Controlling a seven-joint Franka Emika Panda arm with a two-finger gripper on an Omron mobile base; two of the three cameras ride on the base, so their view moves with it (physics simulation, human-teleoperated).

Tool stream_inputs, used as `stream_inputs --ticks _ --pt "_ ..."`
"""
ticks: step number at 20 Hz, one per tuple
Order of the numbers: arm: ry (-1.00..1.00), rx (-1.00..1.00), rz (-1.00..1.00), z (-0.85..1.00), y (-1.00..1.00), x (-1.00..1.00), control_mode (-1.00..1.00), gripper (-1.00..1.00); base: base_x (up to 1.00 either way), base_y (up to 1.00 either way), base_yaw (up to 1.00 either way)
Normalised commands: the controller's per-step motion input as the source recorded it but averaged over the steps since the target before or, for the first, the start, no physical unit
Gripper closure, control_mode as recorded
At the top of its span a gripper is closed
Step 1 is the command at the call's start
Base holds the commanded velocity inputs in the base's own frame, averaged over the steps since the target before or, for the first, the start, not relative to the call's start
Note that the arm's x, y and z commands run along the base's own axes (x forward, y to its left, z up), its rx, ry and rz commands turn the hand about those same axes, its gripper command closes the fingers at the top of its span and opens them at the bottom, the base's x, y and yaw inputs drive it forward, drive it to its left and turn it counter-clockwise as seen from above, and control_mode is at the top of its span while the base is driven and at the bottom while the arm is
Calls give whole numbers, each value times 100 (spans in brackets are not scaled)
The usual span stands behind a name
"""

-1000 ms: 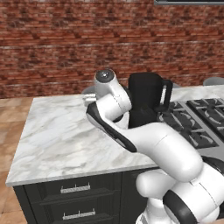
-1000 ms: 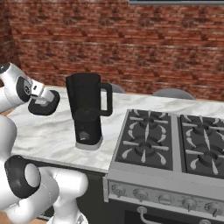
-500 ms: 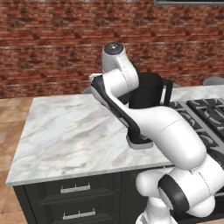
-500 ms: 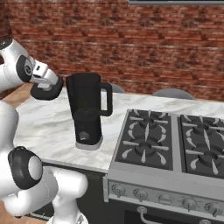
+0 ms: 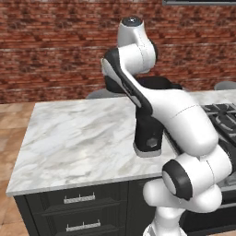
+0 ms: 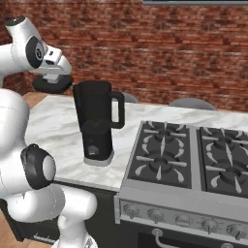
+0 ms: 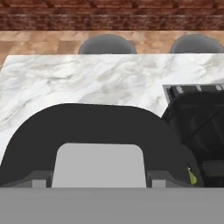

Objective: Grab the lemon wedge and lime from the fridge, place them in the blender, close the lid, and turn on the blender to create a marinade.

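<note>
- The gripper (image 6: 52,76) has climbed over the last second, from low beside the blender's (image 6: 97,123) body to the height of the jar's rim, and it has drifted a little toward the jar.
- The lid (image 6: 48,86) has come up with it. It hangs flat right under the jaws, black with its grey square facing the hand camera.
- The jaws appear clamped on the lid, since it travels with the hand, though the lid hides the fingertips themselves.
- The blender's open jar (image 7: 197,127) sits off to one side of the jaws and slightly below them, not yet beneath them.
- The lemon wedge (image 7: 191,176) shows as a tiny yellow-green point that seems to lie inside the jar, just past the lid's edge.
- Meaning for the task: I judge the fruit loading done at least for the wedge, and the step in hand is capping.
- The lift looks like clearance for the rim. Next the lid needs to shift sideways until it is centred over the mouth, then come down square. A tilted lid could catch the rim or the handle.
</note>
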Motion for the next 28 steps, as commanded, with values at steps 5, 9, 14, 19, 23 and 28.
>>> stream_inputs --ticks 5,9,14,19,23,28 --pt "-10 -7 3 17 15 -8 -100 100 0 0 0" --pt "-17 -8 7 27 -24 1 -100 100 0 0 0" --pt "-9 0 15 13 -91 1 -100 100 0 0 0" --pt "-1 3 9 37 -94 24 -100 100 0 0 0" --pt "0 4 16 41 -86 18 -100 100 0 0 0" --pt "7 0 13 10 -12 20 -100 100 0 0 0"
